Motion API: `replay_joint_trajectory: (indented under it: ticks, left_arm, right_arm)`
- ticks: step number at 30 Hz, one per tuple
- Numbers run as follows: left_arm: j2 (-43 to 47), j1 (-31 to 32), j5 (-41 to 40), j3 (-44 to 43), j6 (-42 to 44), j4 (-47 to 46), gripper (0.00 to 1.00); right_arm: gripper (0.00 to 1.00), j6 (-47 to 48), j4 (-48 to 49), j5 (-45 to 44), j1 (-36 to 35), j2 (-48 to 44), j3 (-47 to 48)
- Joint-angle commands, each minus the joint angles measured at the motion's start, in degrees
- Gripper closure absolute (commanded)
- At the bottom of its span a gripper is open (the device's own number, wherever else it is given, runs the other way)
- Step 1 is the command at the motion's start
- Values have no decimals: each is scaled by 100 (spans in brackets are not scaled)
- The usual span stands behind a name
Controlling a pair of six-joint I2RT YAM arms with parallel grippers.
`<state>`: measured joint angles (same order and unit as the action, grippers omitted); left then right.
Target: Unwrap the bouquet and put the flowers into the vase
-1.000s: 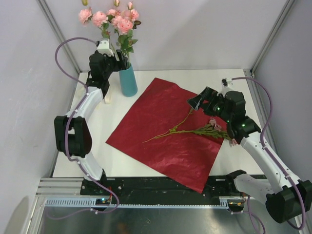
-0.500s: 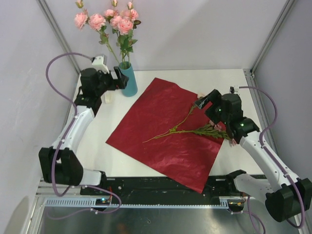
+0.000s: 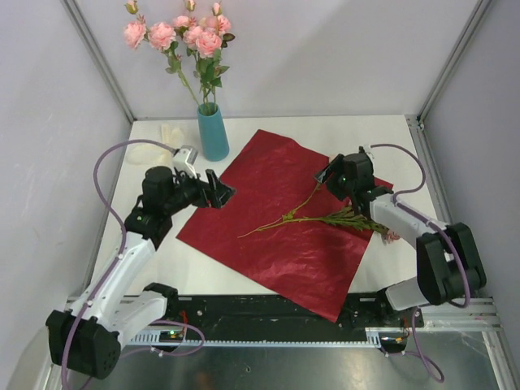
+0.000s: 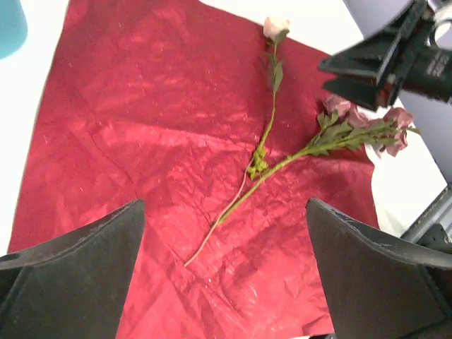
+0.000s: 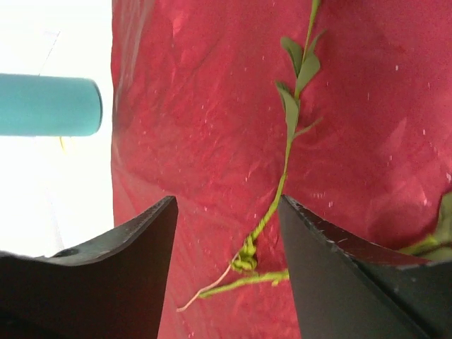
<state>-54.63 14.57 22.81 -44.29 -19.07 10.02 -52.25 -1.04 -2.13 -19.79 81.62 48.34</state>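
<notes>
The dark red wrapping sheet [image 3: 284, 219] is the biggest thing here, a single piece lying open and flat; it looks thin, crinkly and very light, so it would likely slide or lift if a stem were dragged across it. The left gripper [image 3: 219, 188] hovers over the sheet's left corner with its jaws spread wide and nothing in them. The right gripper [image 3: 327, 175] hangs over the sheet's far right edge, its jaws apart above a stem and not clamped on anything. One teal vase [image 3: 213, 134] stands just off the sheet's far left corner and holds a bunch of pink roses [image 3: 191, 36], about six blooms, though the stems there cannot be counted. Two flowers lie on the sheet, crossing near its middle: a mauve-bloomed spray [image 4: 332, 138] reaching towards the right corner and a thinner stem with a cream bud [image 4: 272, 106] pointing at the far edge. Both look slight, springy and easily crushed at the bloom, so I judge the bare green stem below the leaves the safest place to pinch, lightly.
</notes>
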Motion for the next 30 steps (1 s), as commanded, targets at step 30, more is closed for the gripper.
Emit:
replay_joint_trajectory:
  ticks: [30]
  left_arm:
    - [385,145,333,446,-112,173,0]
  right_arm:
    - [63,-172,2714,1051,645,2653,157]
